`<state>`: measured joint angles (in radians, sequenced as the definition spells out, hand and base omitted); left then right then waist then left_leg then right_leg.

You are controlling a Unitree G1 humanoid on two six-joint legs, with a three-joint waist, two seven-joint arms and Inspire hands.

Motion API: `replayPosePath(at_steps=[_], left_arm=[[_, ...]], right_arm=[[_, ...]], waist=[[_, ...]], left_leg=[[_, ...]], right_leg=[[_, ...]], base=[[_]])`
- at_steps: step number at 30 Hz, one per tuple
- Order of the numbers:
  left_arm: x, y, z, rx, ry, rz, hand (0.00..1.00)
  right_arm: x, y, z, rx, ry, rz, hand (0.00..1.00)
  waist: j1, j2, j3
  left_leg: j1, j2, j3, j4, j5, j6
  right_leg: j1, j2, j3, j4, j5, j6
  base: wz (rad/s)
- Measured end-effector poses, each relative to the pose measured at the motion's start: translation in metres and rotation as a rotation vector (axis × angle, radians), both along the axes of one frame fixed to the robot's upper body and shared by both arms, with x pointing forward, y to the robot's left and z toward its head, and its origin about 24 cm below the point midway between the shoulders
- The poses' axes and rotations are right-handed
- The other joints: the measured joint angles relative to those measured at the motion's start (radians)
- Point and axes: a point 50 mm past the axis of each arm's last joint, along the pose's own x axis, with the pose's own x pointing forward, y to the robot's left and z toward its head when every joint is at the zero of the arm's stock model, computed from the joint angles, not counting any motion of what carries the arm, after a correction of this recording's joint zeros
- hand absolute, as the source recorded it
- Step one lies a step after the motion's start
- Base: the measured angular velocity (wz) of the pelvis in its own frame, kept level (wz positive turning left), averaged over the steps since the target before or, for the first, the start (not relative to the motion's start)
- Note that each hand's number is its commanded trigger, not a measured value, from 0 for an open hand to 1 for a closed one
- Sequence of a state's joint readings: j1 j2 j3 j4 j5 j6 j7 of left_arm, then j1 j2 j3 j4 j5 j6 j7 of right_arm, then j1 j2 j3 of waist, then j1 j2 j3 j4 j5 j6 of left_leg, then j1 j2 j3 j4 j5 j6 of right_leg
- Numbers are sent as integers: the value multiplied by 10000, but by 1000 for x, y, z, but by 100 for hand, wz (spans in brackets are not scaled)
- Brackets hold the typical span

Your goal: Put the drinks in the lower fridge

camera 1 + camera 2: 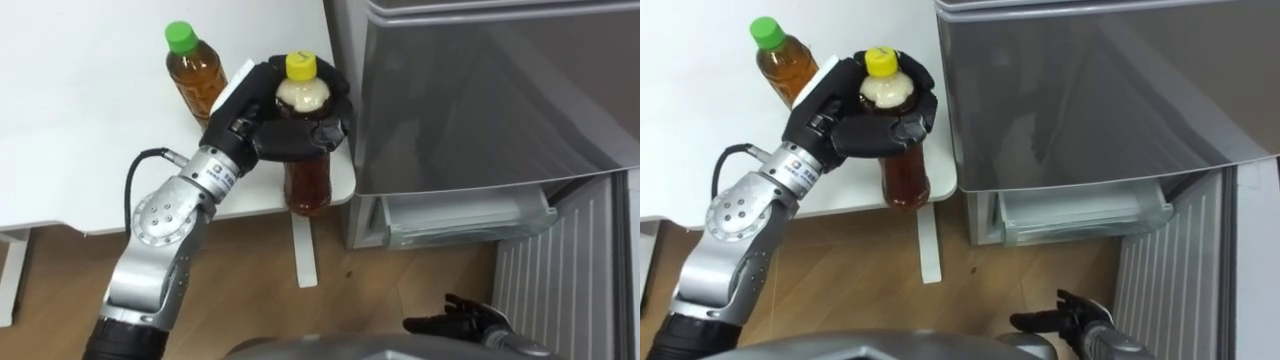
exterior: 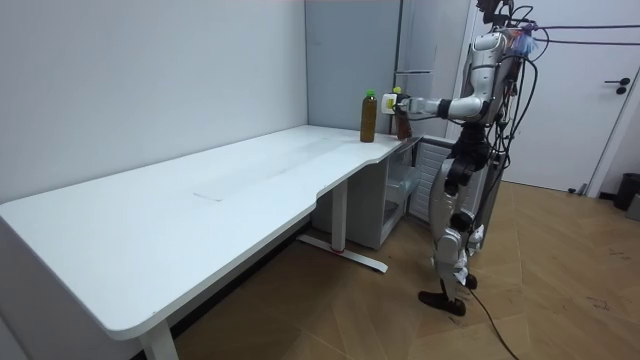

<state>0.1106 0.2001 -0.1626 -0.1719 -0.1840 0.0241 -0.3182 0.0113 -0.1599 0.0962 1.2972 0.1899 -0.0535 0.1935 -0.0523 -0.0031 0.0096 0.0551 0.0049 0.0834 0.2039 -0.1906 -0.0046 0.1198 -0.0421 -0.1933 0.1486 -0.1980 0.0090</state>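
A yellow-capped tea bottle [image 1: 307,185] is at the white table's [image 1: 80,130] near right corner, beside the fridge. My left hand [image 1: 285,135] is shut round its upper half, fingers wrapped just under the cap. The bottle's base shows past the table's front edge, so it looks slightly lifted. A green-capped tea bottle [image 1: 193,75] stands upright on the table just behind and left of it. My right hand [image 1: 455,322] hangs low by my side with relaxed fingers and nothing in it. In the room view I stand at the table's end, facing the fridge [image 2: 430,60].
The grey fridge [image 1: 480,90] rises right of the table. Its lower compartment is open, showing a clear drawer [image 1: 465,215]. The open lower door [image 1: 565,270] stands at the far right. A white table leg [image 1: 303,250] and wooden floor lie below.
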Motion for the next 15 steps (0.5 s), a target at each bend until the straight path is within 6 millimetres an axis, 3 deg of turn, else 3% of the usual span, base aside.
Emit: replayPosePath(at_steps=[15], left_arm=[[-5, 1, -8, 130, 372, 11, 100]], right_arm=[[9, 4, 1, 12, -259, 595, 0]], waist=[[41, -4, 14]], left_leg=[[81, 5, 1, -58, 1, 1]], right_leg=[[64, -2, -6, 52, 0, 0]], base=[[0]])
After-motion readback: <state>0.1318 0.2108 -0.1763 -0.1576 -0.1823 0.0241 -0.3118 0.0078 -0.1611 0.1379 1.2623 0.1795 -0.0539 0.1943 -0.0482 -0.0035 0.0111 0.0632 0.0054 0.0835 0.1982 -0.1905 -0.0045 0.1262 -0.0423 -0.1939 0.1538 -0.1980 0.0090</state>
